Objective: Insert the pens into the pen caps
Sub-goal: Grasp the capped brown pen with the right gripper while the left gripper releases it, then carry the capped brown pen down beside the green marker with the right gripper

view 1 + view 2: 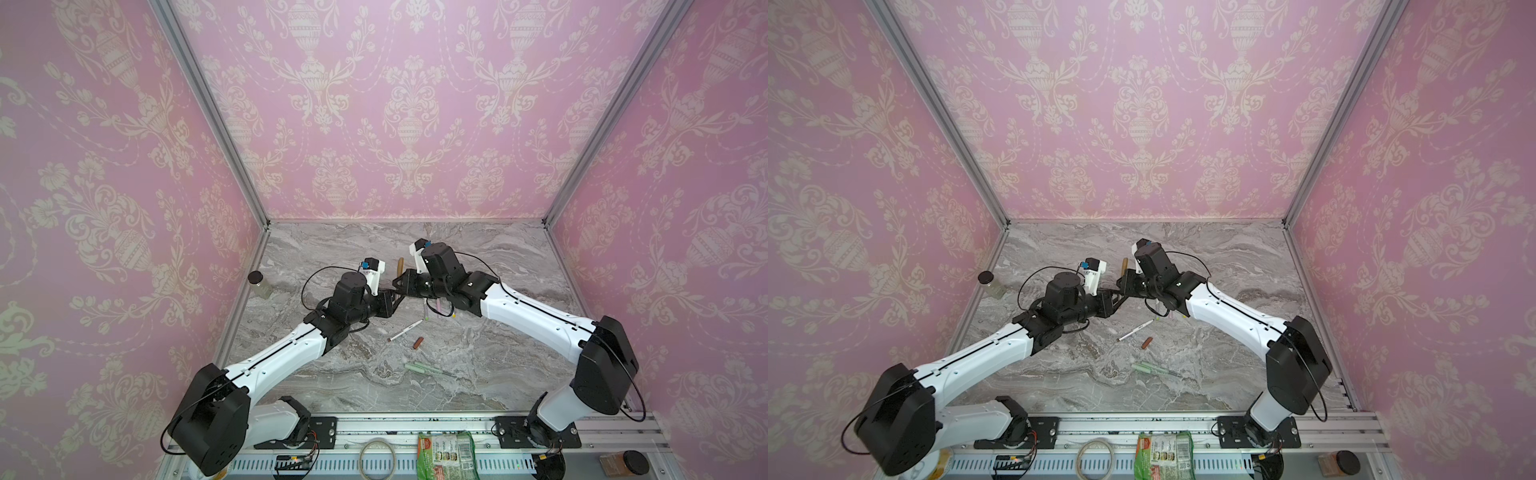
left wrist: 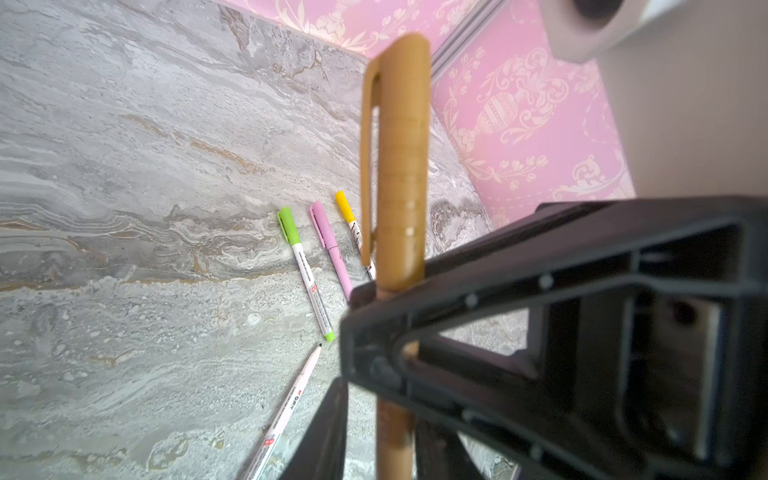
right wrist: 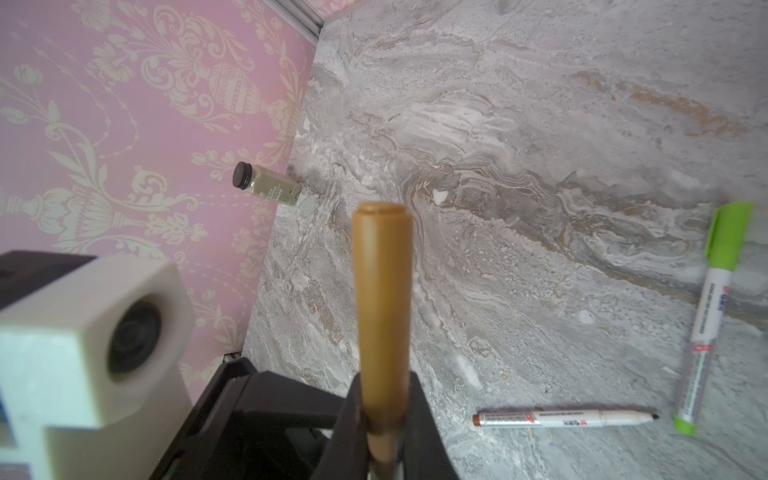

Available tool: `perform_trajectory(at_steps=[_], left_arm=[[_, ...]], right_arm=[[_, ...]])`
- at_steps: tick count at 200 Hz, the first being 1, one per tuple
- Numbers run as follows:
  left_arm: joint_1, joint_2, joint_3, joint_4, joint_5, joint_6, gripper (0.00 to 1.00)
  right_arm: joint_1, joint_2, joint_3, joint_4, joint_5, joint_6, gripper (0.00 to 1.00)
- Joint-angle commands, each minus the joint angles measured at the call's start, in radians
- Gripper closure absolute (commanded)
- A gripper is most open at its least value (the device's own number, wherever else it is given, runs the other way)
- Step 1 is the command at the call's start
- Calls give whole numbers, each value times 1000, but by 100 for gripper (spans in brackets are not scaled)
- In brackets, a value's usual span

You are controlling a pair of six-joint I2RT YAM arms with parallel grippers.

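A brown pen [image 1: 401, 266] with its brown cap [image 2: 401, 166] on stands upright above the table's middle. My right gripper [image 3: 384, 399] is shut on it just below the cap. My left gripper [image 2: 386, 415] stands open around the lower barrel, with a gap showing beside the pen. In both top views the two grippers [image 1: 392, 297] [image 1: 1127, 282] meet tip to tip. On the marble lie capped green [image 2: 305, 270], pink [image 2: 330, 245] and yellow [image 2: 347, 212] pens. An uncapped white pen [image 1: 405, 331], a brown-red cap [image 1: 418, 342] and a sage green pen [image 1: 432, 370] lie nearer the front.
A small bottle with a black lid [image 1: 259, 284] stands at the left wall. Pink wallpapered walls close in three sides. On the front rail [image 1: 415, 424] sit a tape ring [image 1: 377, 457], a green packet [image 1: 444, 455] and a jar [image 1: 625, 463].
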Motion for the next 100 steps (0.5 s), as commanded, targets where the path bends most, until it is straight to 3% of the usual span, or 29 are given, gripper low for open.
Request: perform_trajectory(at_steps=[1, 50, 100], left_arm=[[-3, -62, -35, -2, -25, 40, 45], [0, -215, -83, -156, -105, 183, 26], [3, -234, -103, -148, -125, 187, 23]], right_arm=[[-39, 28, 42, -150, 56, 31, 100], [-88, 166, 124, -348, 33, -47, 100], [-88, 333, 223, -378, 22, -100, 100]])
